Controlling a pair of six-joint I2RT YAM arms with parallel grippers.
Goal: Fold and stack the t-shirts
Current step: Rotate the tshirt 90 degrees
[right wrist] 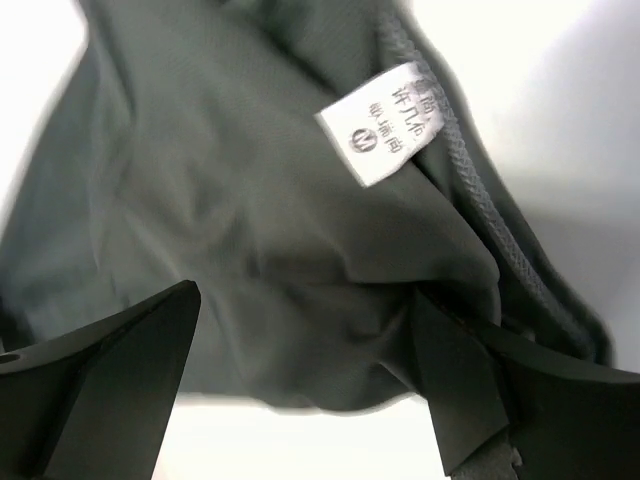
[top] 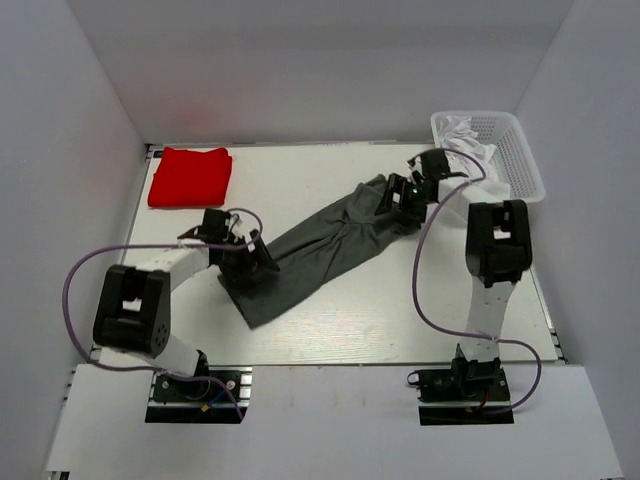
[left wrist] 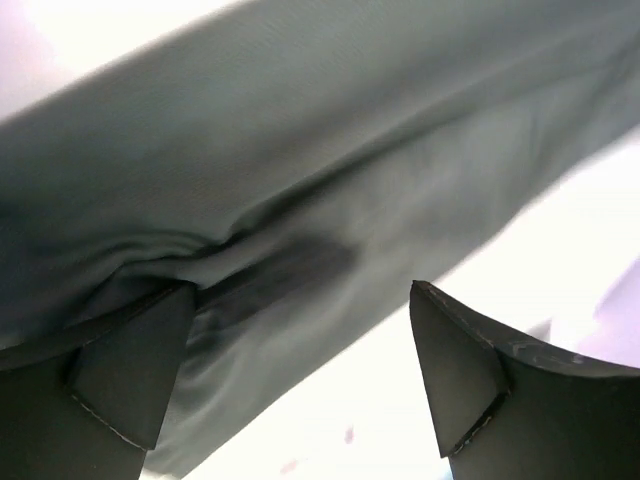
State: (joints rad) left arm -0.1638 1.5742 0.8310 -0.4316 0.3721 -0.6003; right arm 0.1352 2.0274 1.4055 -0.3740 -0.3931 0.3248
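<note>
A dark grey t-shirt [top: 320, 245] lies stretched diagonally across the white table, bunched lengthwise. A folded red t-shirt [top: 190, 177] sits at the far left. My left gripper [top: 252, 258] is open at the shirt's lower left end; in the left wrist view its fingertips [left wrist: 135, 375] straddle the grey cloth [left wrist: 300, 200] and its edge. My right gripper [top: 405, 200] is open at the upper right end; in the right wrist view its jaws stand wide over the collar area with a white label [right wrist: 385, 125].
A white mesh basket [top: 490, 150] with white cloth inside stands at the far right corner. White walls enclose the table on three sides. The table's near edge [top: 350, 360] runs in front of the arm bases.
</note>
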